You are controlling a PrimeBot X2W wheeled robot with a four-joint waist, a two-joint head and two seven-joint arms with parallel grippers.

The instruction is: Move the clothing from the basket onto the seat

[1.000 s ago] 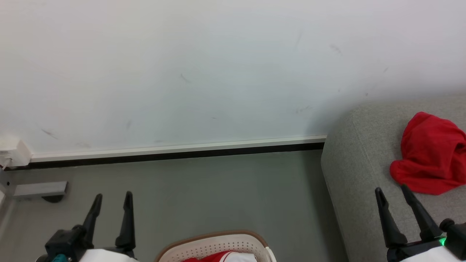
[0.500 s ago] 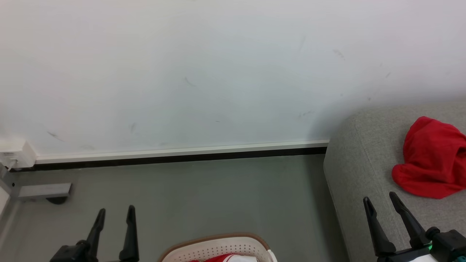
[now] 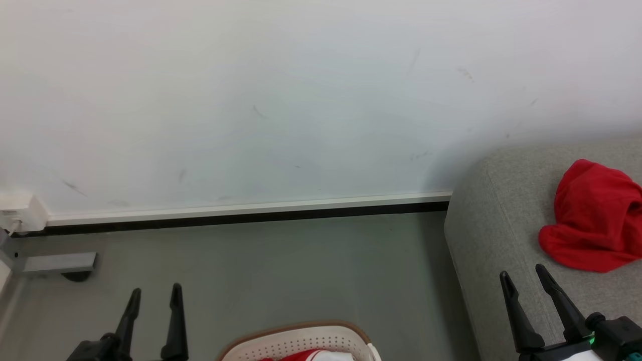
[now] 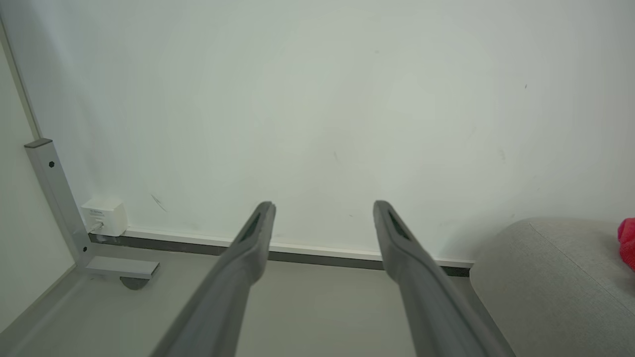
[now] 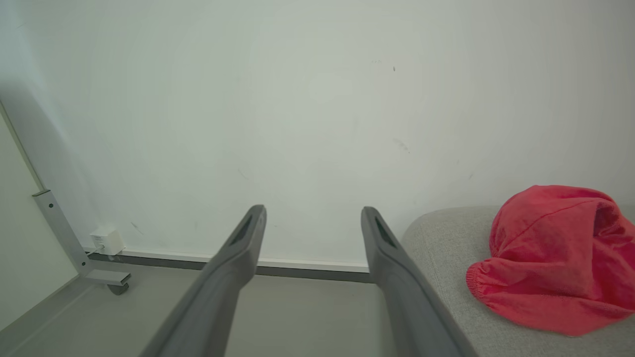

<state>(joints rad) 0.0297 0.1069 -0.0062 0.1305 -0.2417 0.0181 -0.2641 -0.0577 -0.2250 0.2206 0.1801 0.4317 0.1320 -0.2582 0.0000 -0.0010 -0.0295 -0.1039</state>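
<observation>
Seat (image 3: 496,225), head view: grey, rounded corner, backed against white wall.
Red garment (image 3: 592,215), head view: crumpled on seat, lying free.
Basket (image 3: 301,328), head view: on floor left of seat, well apart from it, cut off by bottom edge.
Jersey (image 3: 321,356), head view: red and white, inside basket, mostly cropped.
Left gripper (image 3: 155,289), head view: left of basket, farthest from seat, fingers parted, holding nothing.
Right gripper (image 3: 522,271), head view: over seat's near side, near red garment but apart from it, fingers parted, empty.
Left gripper (image 4: 323,204), left wrist view: fingers wide apart, nothing between, aimed at wall left of seat (image 4: 550,277).
Socket box (image 4: 104,216), left wrist view: white, low on wall, far left of seat.
Right gripper (image 5: 313,208), right wrist view: fingers wide apart, empty, just left of seat (image 5: 446,258).
Red garment (image 5: 550,258), right wrist view: heaped on seat, right of fingers, untouched.
</observation>
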